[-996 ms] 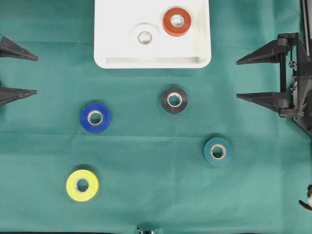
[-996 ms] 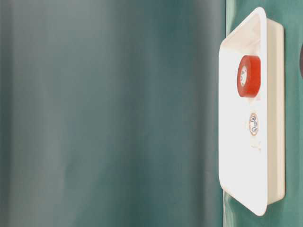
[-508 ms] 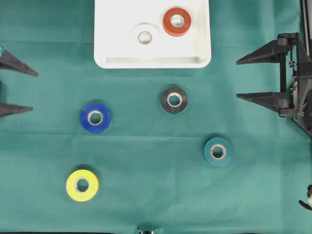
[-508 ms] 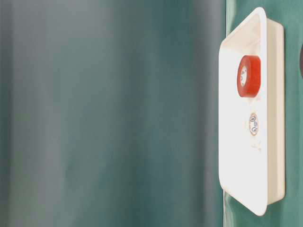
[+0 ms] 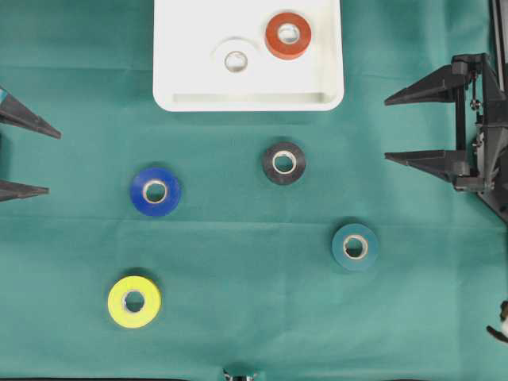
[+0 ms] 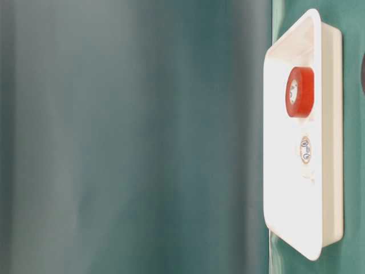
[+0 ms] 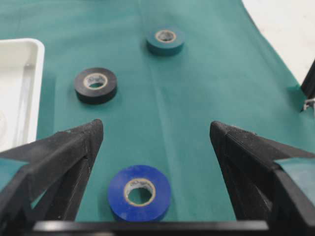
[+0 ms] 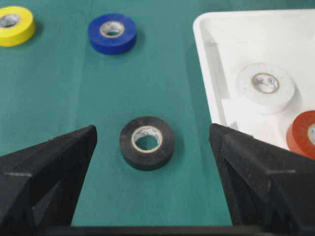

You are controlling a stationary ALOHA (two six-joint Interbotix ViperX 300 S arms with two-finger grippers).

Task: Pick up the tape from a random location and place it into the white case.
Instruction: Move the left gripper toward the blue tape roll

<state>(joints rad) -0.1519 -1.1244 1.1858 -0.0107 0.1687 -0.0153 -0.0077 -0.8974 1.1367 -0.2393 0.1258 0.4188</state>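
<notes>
Left gripper (image 5: 44, 159) has swung toward the bottom of the overhead view since 1 s ago; its fingertips now sit lower along the left edge. Everything else is unchanged. Its jaws are spread wide, nothing between them. In the left wrist view the blue tape (image 7: 140, 192) lies on the cloth just ahead of the gap between the fingers, not touched.

Right gripper (image 5: 386, 129) has stayed put at the right edge, jaws also spread, holding nothing. Its wrist view looks straight at the black tape (image 8: 146, 142), which lies flat just left of the white case (image 8: 209, 83), apart from the rim.

The white case (image 5: 171, 79) sits at the top centre of the green cloth (image 5: 238, 317). 2 rolls already lie in it: red tape (image 5: 287, 35) and white tape (image 5: 236, 59), close together, and I cannot tell whether they touch.

4 rolls lie flat on the cloth outside: blue, black, teal tape (image 5: 355, 247) at lower right, yellow tape (image 5: 134, 302) at lower left. All are well apart from each other.
</notes>
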